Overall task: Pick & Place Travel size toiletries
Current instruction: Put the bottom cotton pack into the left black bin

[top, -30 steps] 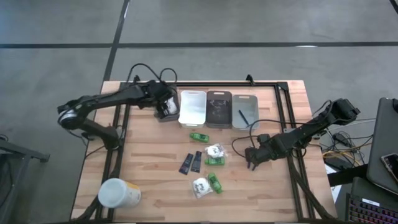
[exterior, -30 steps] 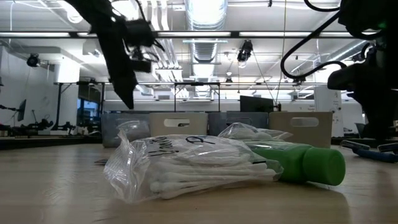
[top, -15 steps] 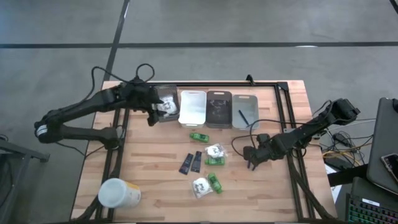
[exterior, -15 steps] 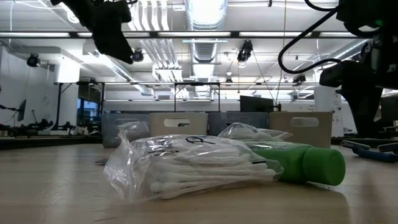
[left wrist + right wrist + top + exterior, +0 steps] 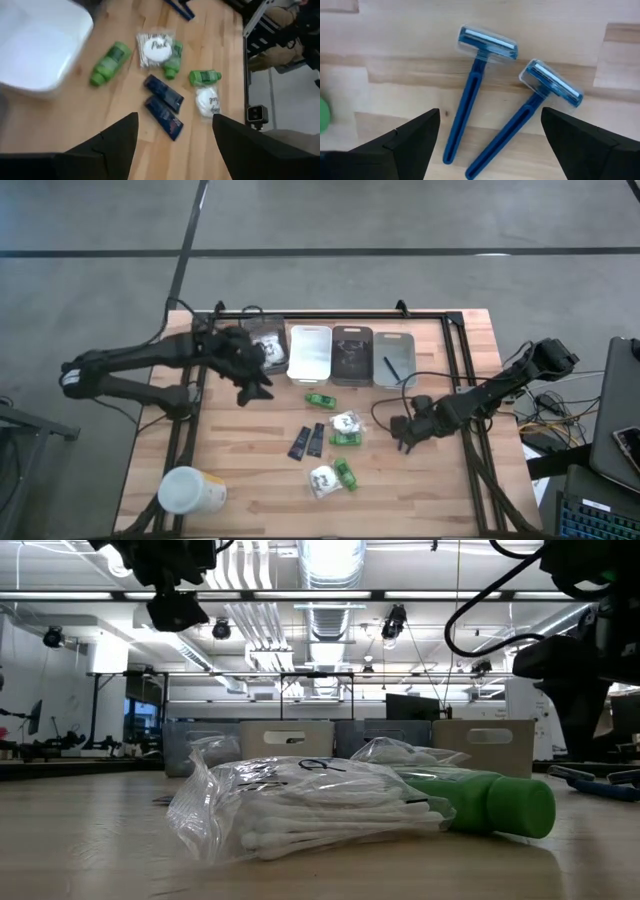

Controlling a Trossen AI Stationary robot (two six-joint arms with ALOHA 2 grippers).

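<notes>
**Wooden table, small things left to sort**

Wood planks fill my screen, with small toiletries spread across the middle. Closest to the low camera lies a clear bag of cotton swabs, soft and crinkly. A green bottle lies on its side, touching it. I think the bag weighs almost nothing and will squash, so I would pinch it at the middle. The bottle looks smooth and could roll, so I would grab it across its body.

Past those, near the table's middle, lie two flat dark sachets side by side. They look thin and slippery, hard to get under.

My right gripper sits low over two blue razors, its fingers spread wide and holding nothing. The razors look stiff and light. I would take one by the handle, away from the blade.

Farther back, my left gripper hangs above the wood, fingers wide and empty, just in front of the four bins along the far edge.
</notes>
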